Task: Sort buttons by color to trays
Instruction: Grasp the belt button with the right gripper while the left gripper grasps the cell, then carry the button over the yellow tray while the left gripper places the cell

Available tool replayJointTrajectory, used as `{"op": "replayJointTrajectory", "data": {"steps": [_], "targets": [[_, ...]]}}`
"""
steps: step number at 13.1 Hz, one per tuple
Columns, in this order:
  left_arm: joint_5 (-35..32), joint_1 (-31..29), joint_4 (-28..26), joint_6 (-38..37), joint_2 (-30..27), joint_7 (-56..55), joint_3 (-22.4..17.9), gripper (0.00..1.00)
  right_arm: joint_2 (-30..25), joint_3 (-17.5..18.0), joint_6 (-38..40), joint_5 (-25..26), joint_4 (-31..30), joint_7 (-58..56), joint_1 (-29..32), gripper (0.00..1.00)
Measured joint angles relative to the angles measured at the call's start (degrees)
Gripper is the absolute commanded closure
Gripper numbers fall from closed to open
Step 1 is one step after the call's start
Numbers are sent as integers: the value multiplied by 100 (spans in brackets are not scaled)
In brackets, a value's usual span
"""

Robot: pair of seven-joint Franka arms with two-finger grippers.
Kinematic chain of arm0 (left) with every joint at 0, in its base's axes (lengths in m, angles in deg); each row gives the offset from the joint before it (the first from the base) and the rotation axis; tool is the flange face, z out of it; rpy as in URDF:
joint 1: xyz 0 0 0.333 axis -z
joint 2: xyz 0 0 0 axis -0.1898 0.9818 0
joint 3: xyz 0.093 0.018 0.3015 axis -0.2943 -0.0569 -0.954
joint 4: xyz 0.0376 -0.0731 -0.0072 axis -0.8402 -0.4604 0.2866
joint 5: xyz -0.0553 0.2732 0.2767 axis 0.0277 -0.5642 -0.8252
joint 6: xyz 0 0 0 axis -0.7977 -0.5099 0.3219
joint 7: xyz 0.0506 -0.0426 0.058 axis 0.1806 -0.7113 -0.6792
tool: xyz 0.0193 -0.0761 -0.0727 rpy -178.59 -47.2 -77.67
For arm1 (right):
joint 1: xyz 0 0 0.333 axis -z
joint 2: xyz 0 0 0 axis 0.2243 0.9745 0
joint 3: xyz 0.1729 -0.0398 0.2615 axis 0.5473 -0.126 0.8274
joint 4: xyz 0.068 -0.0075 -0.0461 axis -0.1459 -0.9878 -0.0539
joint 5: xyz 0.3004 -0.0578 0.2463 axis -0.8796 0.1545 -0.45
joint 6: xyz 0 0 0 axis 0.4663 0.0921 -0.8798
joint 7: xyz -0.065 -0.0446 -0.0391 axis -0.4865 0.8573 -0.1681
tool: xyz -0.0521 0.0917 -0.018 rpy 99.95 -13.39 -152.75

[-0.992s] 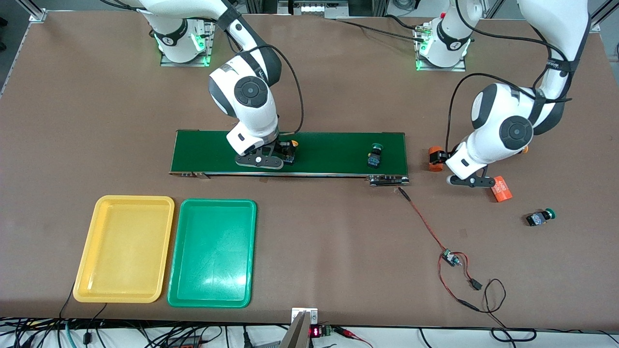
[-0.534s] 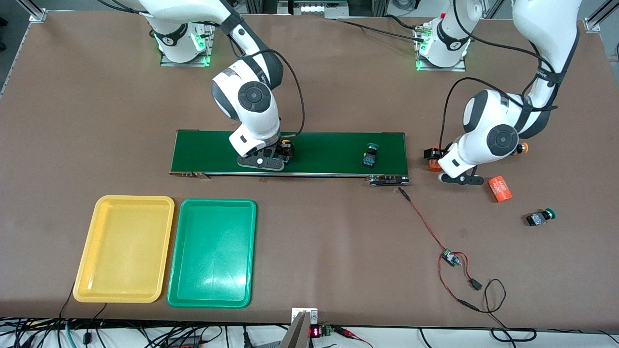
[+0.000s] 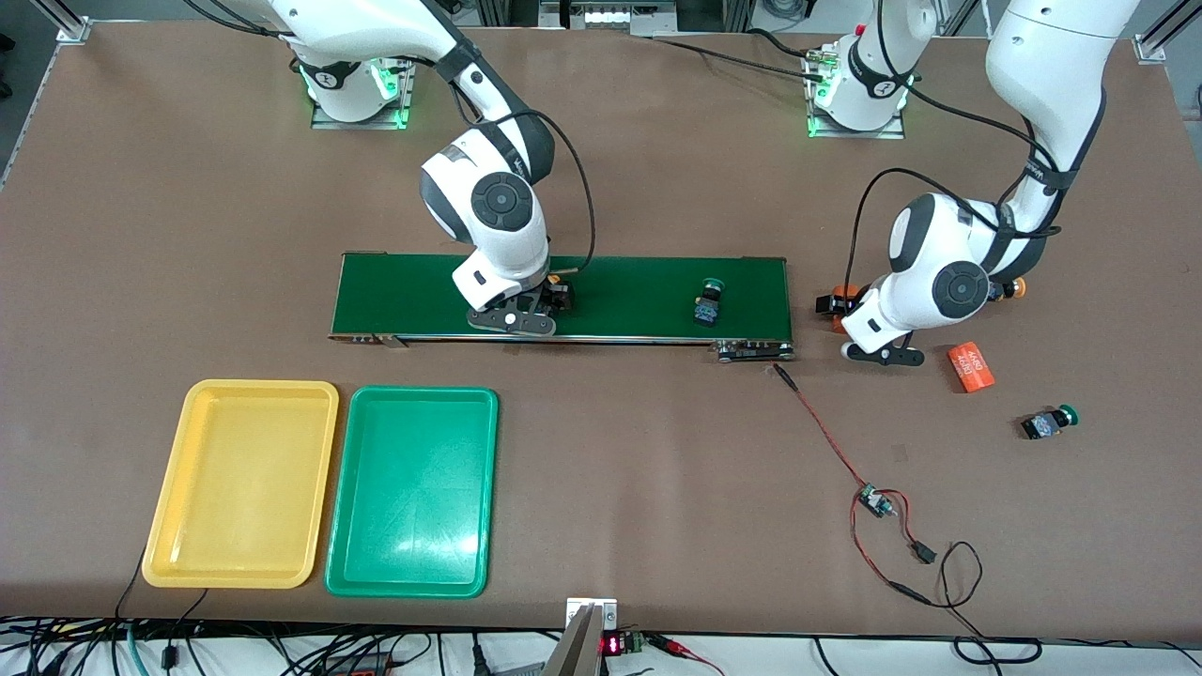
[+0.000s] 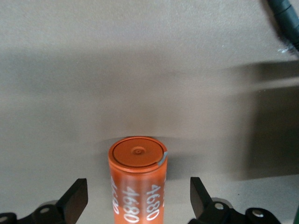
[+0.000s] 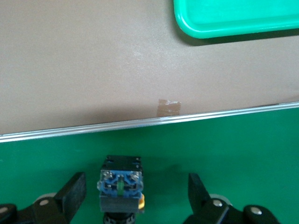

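My right gripper (image 3: 552, 299) is low over the dark-green conveyor belt (image 3: 639, 296), open, with a yellow button (image 5: 120, 186) lying between its fingers, untouched. My left gripper (image 3: 848, 312) is open, its fingers on either side of an orange cylinder with white print (image 4: 138, 182) lying beside the belt's end. A green button (image 3: 707, 302) lies on the belt. Another green button (image 3: 1050, 422) lies on the table near the left arm's end. A yellow-orange cap (image 3: 1017, 286) peeks out from under the left arm. The yellow tray (image 3: 239, 483) and green tray (image 3: 413, 493) are side by side, both empty.
A second orange cylinder (image 3: 972, 366) lies on the table near the left gripper. A red wire with a small circuit board (image 3: 873, 502) trails from the belt's end toward the front camera. A corner of the green tray (image 5: 238, 18) shows in the right wrist view.
The left gripper moved toward the belt's end and now straddles the orange cylinder. The green button drifted along the belt toward the right arm's end. The right gripper shifted slightly over the yellow button.
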Motion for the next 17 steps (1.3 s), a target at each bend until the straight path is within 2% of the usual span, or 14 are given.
{"op": "replayJointTrajectory", "data": {"steps": [2, 4, 5, 6, 8, 11, 15, 17], "targets": [[0, 0, -32, 0, 11, 4, 0, 37, 37, -12, -23, 0, 10, 1, 1, 33], [0, 0, -75, 0, 13, 4, 0, 73, 50, -23, -31, 0, 16, 1, 9, 49], [0, 0, -91, 0, 13, 4, 0, 90, 50, -31, -32, 0, 17, 1, 12, 53], [0, -1, -92, 0, 11, 5, 4, 99, 52, -39, -33, 0, 17, 1, 14, 59], [0, 0, -87, 0, -43, 8, 39, 100, 61, -60, -32, 0, 17, 1, 16, 67], [-3, 1, -54, -71, -314, 251, 219, 100, 60, -75, -31, 0, 24, 0, 28, 68], [-6, 8, -14, -396, -1028, 1452, 521, 100, 62, -94, 77, 0, 175, -17, 84, 68], [-6, 16, -17, -503, -1200, 2171, 664, 100, 56, -123, 519, 1, 432, -205, 132, 68]]}}
